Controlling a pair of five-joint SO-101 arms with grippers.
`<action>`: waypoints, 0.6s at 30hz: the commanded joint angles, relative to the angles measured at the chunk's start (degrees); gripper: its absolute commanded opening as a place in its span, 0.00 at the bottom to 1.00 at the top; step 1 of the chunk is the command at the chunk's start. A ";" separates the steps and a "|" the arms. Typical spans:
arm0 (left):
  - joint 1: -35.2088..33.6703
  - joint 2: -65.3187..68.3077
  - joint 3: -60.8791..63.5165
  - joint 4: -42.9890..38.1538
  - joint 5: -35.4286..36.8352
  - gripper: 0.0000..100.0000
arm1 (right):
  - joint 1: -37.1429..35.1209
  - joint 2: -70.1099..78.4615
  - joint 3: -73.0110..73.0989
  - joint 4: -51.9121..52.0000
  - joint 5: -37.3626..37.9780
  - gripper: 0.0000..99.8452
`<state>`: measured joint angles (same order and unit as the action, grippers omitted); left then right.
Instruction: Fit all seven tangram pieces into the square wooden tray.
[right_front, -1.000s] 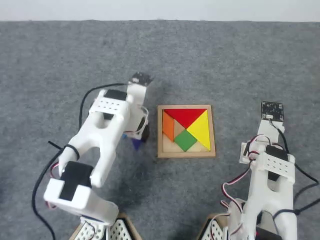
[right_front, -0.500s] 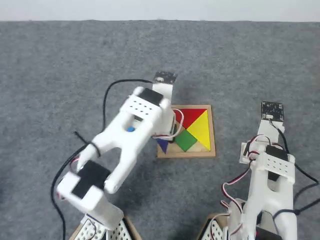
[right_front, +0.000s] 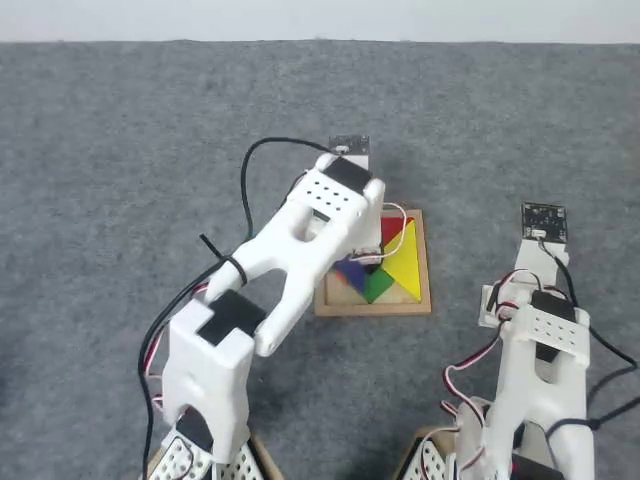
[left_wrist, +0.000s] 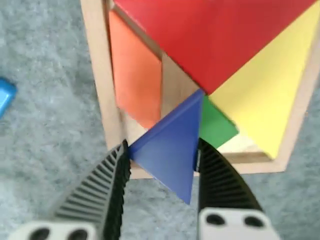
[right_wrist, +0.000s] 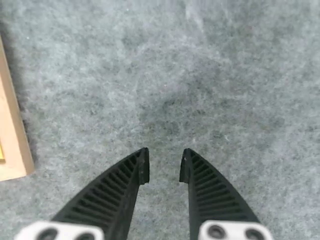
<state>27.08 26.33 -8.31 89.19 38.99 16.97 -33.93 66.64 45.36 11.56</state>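
The left gripper (left_wrist: 161, 150) clamps a blue triangle (left_wrist: 167, 157) by its edges, hanging over the near corner of the square wooden tray (left_wrist: 92, 75); four pieces already sit inside: red triangle (left_wrist: 210, 45), yellow triangle (left_wrist: 260, 100), orange piece (left_wrist: 135, 80), green piece (left_wrist: 217, 127); bare wood (left_wrist: 175, 82) shows between them; a light-blue piece (left_wrist: 5, 95) lies out on the carpet; so roughly half done, I judge; the right gripper (right_wrist: 162, 165), narrowly parted and empty, hangs over carpet beside the tray
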 joint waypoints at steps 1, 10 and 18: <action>0.26 -0.35 -3.47 0.44 2.02 0.17 | -0.31 -2.51 -0.70 -1.01 -0.62 0.13; 0.62 -0.35 -3.30 0.44 5.80 0.33 | -0.31 -2.51 -0.70 -1.01 -0.53 0.13; 0.09 0.00 -3.56 -8.53 -11.43 0.32 | -0.31 -2.51 -0.62 -1.01 -0.35 0.13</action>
<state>27.25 26.95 -8.92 83.65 41.89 17.05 -33.93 66.64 45.36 11.56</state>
